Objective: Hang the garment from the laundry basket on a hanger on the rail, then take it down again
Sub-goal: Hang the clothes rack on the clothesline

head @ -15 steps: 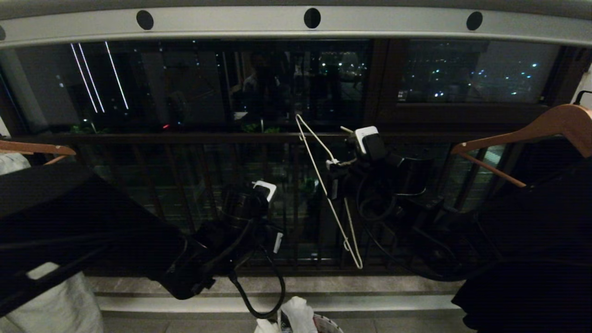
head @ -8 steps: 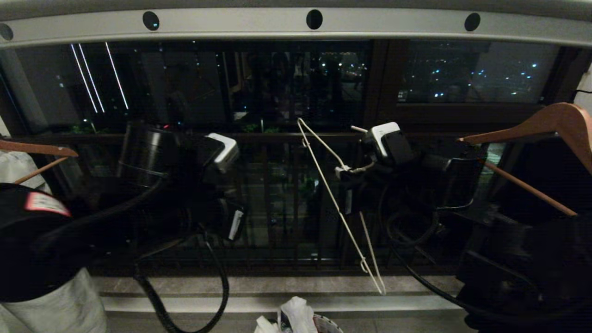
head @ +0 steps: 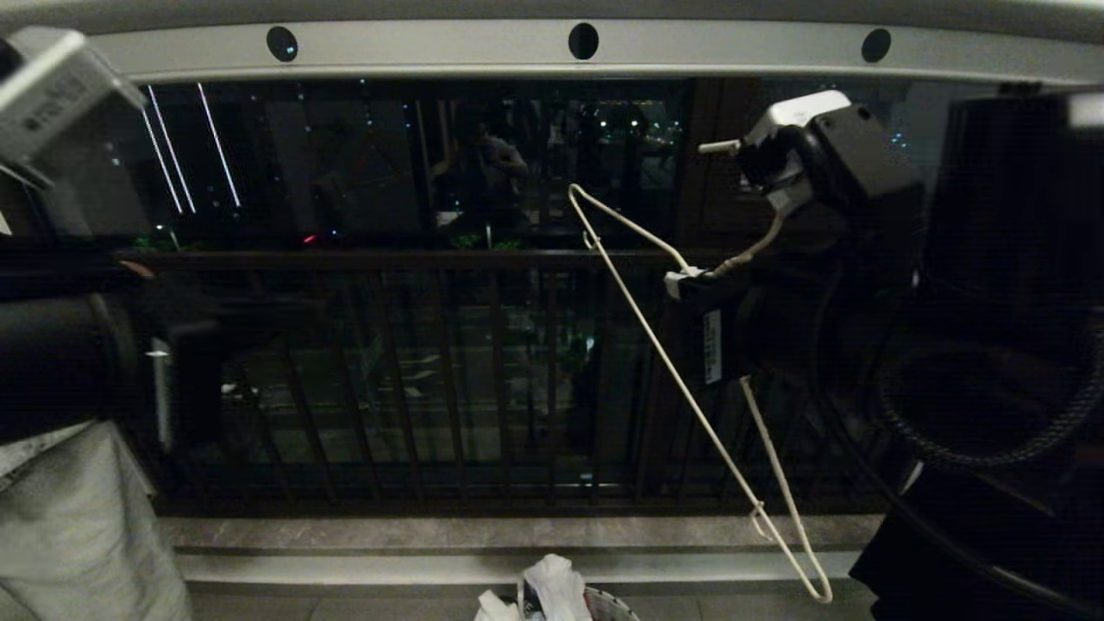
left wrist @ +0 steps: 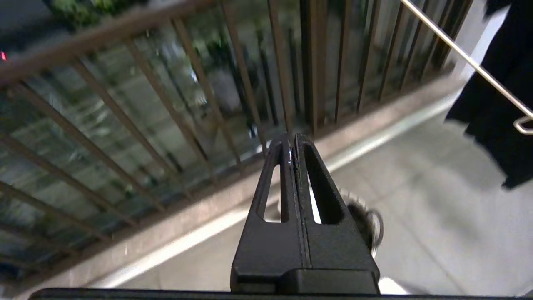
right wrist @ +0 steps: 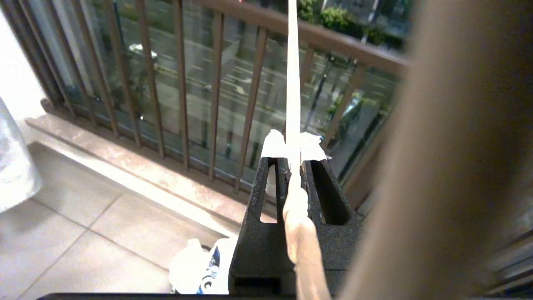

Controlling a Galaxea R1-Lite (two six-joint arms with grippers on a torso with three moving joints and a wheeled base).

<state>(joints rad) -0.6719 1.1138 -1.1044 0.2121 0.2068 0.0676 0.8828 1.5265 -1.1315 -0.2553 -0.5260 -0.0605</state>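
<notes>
The pale grey rail [head: 431, 47] with dark round holes runs across the top of the head view. Below it my right gripper [head: 681, 283] is shut on the thin white wire hanger [head: 655, 345], which hangs tilted with one shoulder end up-left and its far end low on the right. The right wrist view shows the wire [right wrist: 292, 83] pinched between the jaws of that gripper [right wrist: 293, 162]. My left gripper [left wrist: 290, 141] is shut and empty, at the far left. The white garment [head: 556, 582] lies in the laundry basket [head: 617, 606] on the floor below.
The dark barred balcony railing [head: 414, 259] and night window stand straight ahead. A black garment [head: 949, 552] hangs at the right and a white cloth [head: 78, 526] at the left. My left arm [head: 52, 362] fills the left edge.
Both arms have risen. The right gripper lifted the hanger up and to the right, its low end swinging right. The left arm swung from the middle to the far left.
</notes>
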